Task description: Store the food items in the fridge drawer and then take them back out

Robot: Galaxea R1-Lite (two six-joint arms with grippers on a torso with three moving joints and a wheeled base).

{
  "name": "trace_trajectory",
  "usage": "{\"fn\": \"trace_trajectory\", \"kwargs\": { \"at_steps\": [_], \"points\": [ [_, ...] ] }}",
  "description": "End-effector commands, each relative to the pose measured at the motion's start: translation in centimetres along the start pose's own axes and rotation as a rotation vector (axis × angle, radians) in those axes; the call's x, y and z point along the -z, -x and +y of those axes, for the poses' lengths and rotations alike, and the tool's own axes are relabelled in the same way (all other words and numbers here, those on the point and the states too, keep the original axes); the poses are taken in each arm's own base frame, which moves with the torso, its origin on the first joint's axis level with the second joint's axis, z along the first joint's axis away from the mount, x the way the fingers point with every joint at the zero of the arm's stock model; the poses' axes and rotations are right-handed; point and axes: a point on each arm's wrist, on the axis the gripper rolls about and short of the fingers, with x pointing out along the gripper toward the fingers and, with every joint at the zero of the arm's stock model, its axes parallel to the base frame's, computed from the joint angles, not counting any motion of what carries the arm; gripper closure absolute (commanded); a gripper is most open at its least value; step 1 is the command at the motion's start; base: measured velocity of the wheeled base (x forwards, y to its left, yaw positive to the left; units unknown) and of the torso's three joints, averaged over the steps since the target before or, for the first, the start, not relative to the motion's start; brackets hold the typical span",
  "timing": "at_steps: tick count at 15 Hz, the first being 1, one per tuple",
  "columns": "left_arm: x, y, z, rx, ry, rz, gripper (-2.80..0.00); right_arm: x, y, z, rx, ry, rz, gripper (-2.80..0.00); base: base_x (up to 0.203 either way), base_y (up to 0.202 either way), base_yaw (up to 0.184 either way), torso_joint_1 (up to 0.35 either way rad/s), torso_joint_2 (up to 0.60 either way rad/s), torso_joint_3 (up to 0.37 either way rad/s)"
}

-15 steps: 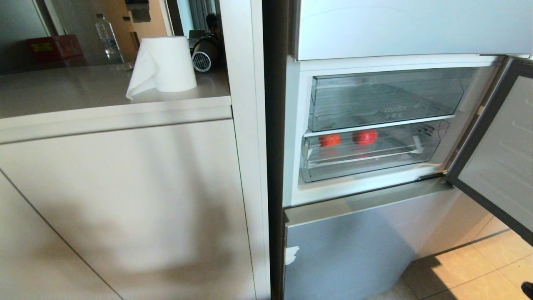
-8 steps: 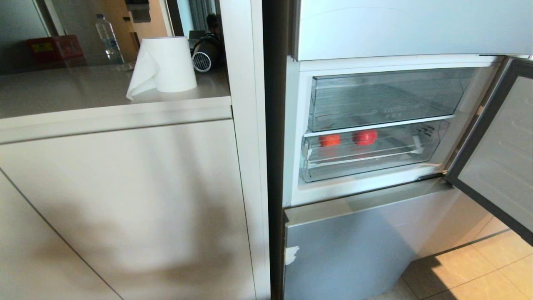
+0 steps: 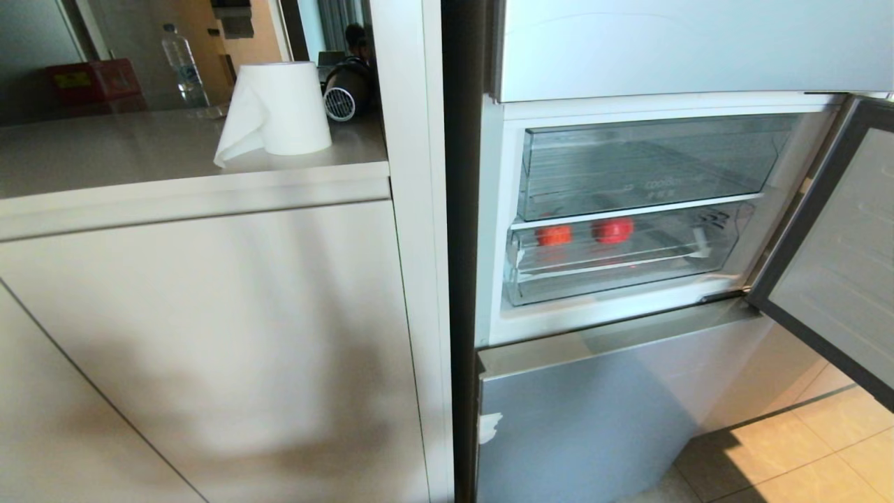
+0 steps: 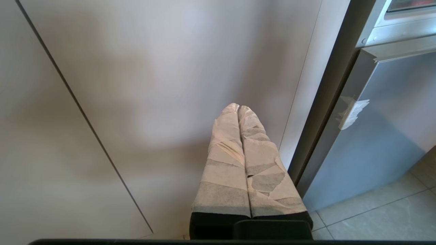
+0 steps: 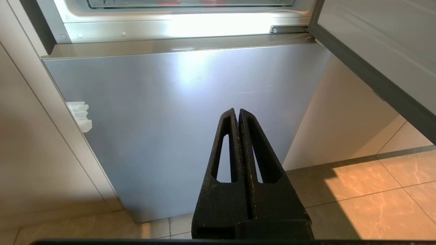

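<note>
- Clear fridge drawer (image 3: 628, 269), pushed in, held the orange-red fruit (image 3: 554, 235) and apple (image 3: 614, 230).
- I saw left hand (image 4: 238, 108) and right hand (image 5: 236, 111) both clamped empty, low by the fridge.

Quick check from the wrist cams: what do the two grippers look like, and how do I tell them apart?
The left gripper has two long tapered fingers wrapped in pale, creased tape with greyer patches, black only at the base. The right gripper is bare matte black, rough-textured, each tapered finger pierced by a long slot. No cables or markings show on either. Neither arm appears in the head view.
</note>
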Motion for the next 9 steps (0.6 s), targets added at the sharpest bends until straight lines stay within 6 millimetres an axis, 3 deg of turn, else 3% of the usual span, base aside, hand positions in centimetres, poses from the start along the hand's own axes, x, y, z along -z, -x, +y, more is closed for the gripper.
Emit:
{"fn": "trace_trajectory", "kwargs": {
  "at_steps": [1,9],
  "points": [
    [-0.01,0.0,0.0,0.0,0.0,0.0,0.0,0.04,-0.01,0.01,-0.002,0.0,0.004,0.0,0.0,0.0,0.0,0.0,0.0,0.0],
    [0.01,0.0,0.0,0.0,0.0,0.0,0.0,0.04,-0.01,0.01,-0.003,0.002,0.004,0.0,0.002,0.007,-0.16,0.002,0.0,0.002]
  ]
}}
